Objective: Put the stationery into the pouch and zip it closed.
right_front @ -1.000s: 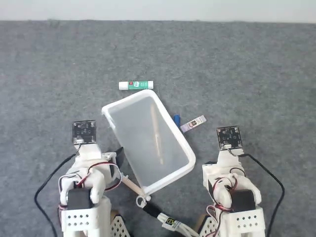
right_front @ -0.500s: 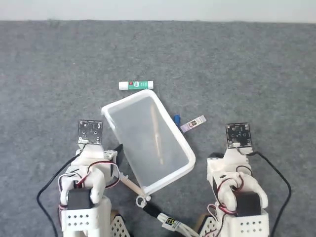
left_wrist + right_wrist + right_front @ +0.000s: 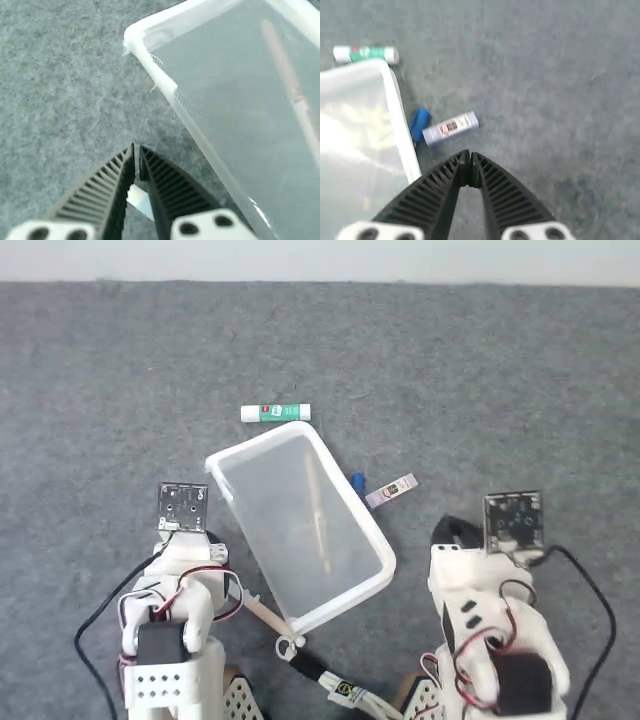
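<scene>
Pouch [image 3: 258, 443] lies between the arms, labelled tube [image 3: 451, 127] outside it. Left gripper [image 3: 136, 150] and right gripper [image 3: 469, 159]: jaws pressed together. Loading stage, seemingly; the right must open over the tube.

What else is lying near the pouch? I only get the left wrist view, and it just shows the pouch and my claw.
Observer: A green and white glue stick lies on the grey mat, just beyond the far corner of the pouch.
Operator: Anything on the other side?
Observer: Yes. A small labelled tube lies off the pouch's right edge, with a blue piece between it and the rim.
Operator: Where's the other claw?
Observer: The right claw is shut and empty. It points toward that tube without touching it.
</scene>
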Controlling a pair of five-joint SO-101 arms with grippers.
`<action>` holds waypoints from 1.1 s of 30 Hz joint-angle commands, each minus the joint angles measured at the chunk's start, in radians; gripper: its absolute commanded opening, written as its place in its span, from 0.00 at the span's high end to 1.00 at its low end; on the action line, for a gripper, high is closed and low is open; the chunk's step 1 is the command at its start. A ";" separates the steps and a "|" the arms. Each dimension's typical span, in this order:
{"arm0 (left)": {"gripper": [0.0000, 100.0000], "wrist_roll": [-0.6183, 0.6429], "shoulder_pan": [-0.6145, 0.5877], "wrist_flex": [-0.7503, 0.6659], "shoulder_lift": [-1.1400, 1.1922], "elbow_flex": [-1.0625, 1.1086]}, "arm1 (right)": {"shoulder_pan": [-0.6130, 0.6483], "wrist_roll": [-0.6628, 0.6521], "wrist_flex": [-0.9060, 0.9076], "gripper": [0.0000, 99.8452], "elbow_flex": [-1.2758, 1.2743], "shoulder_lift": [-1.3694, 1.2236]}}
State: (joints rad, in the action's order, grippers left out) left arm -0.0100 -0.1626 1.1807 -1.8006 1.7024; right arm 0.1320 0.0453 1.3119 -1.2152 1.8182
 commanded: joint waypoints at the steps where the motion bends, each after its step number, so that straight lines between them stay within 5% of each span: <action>1: 0.99 0.000 -0.003 -0.025 -0.014 -0.068 | -0.005 0.005 -0.001 0.98 0.124 -0.007; 10: 0.99 -0.014 -0.052 -0.032 -0.014 -0.084 | 0.047 0.005 0.096 0.98 0.365 -0.355; 23: 0.99 -0.020 -0.084 -0.060 -0.014 -0.079 | 0.486 0.012 0.225 0.98 0.485 -0.680; 33: 0.99 -0.018 -0.086 -0.080 -0.014 -0.077 | 0.676 0.084 0.252 0.99 0.493 -0.980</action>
State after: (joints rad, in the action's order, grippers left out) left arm -0.0238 -0.2409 1.1285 -1.8006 1.6763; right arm 0.7595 0.1174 1.5620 -0.7856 0.9114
